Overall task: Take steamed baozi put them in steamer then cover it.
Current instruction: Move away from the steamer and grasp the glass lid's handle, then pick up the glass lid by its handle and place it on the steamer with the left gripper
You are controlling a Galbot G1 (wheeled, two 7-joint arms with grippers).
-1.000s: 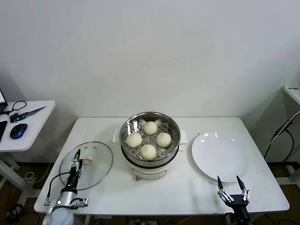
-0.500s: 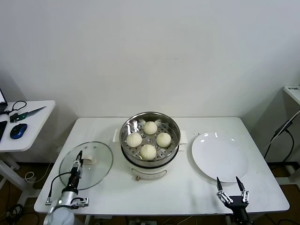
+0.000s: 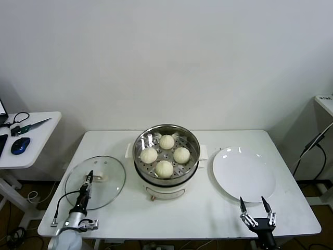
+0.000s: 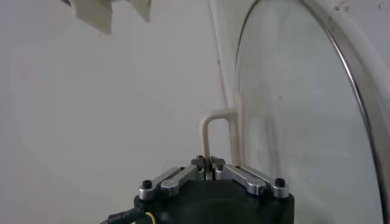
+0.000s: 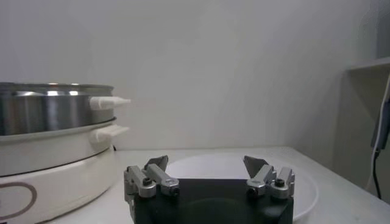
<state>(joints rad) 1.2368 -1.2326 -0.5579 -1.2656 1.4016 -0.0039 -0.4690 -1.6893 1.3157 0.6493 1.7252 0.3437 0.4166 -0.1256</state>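
The steamer point(image 3: 166, 159) is sitting at the middle of the white table point(image 3: 208, 219), open at the top, with the four steamed baozi point(image 3: 165, 154) resting on its perforated tray: one toward the wall, one toward the robot, and one on each side.

The cover point(image 3: 96, 182) is lying to the left of the steamer, near it but not touching. The left gripper point(image 3: 88, 178) is reaching over the cover from the table's front edge, its tip at the cover's cream-white handle point(image 3: 99, 178). In the left wrist view the left gripper's fingers point(image 4: 201, 163) are pressing together, pinched onto the thin bar of the handle point(image 4: 218, 125), with the glass of the cover point(image 4: 304, 115) curving away beside it.

To the right of the steamer, a white plate point(image 3: 243, 173) is lying flat on the table. The right gripper point(image 3: 256, 207) is hanging low at the table's front edge, just in front of the plate, with its fingers point(image 3: 242, 204) spread wide and gripping nothing. The right wrist view shows the steamer's steel wall point(image 5: 49, 112) and its side handles point(image 5: 108, 102) off to one side.
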